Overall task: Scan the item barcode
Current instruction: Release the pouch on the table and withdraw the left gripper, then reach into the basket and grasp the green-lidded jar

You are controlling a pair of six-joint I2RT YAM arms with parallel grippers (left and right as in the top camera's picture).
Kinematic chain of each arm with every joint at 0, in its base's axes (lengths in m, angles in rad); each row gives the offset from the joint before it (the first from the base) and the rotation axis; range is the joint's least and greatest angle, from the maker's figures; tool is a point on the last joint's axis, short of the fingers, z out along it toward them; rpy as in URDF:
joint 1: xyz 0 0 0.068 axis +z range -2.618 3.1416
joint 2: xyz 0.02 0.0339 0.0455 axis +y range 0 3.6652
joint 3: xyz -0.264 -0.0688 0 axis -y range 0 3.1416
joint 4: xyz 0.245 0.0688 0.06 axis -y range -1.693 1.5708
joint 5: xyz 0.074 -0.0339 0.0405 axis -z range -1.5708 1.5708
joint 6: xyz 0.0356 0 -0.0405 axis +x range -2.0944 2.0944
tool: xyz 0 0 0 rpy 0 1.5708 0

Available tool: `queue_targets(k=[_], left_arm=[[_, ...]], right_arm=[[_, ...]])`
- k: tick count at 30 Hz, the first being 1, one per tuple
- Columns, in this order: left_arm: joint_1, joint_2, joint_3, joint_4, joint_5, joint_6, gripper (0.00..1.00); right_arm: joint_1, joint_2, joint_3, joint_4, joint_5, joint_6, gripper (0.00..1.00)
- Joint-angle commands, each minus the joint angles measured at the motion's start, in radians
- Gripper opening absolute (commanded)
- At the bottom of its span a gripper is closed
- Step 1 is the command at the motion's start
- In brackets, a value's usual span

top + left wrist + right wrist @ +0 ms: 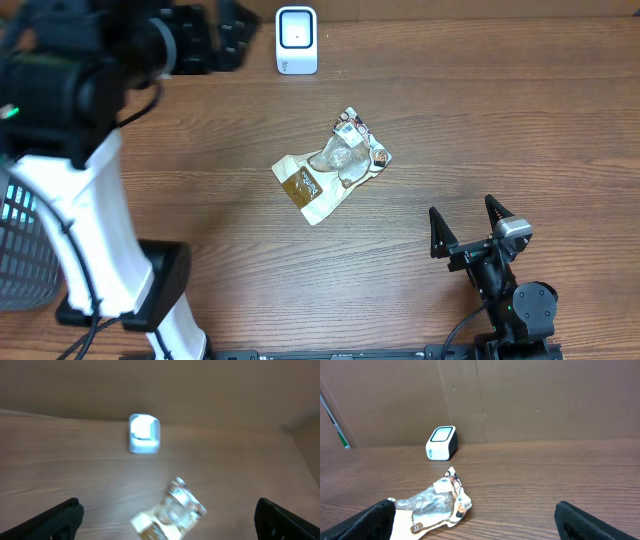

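Note:
The item (332, 165) is a crinkled clear-and-cream snack packet lying flat mid-table, with a small white label at its far end (444, 486). The white barcode scanner (296, 40) stands at the back edge, its window lit. My left gripper (243, 38) hangs high over the back left, open and empty; in its blurred wrist view the packet (170, 512) lies below between the spread fingers and the scanner (144, 434) is beyond. My right gripper (463, 210) is open and empty near the front right, with the packet off to its left and the scanner (441, 443) far ahead.
A plastic basket (20, 240) sits at the left edge beside the left arm's white base (110, 250). A brown cardboard wall (520, 400) closes the back of the wooden table (520, 120).

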Motion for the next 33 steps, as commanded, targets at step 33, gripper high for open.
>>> queue_targets(k=[33], left_arm=[[0.907, 0.087, -0.584, 0.180, -0.176, -0.011, 1.00]], right_arm=[[0.005, -0.011, -0.011, 0.004, 0.002, 0.003, 1.00]])
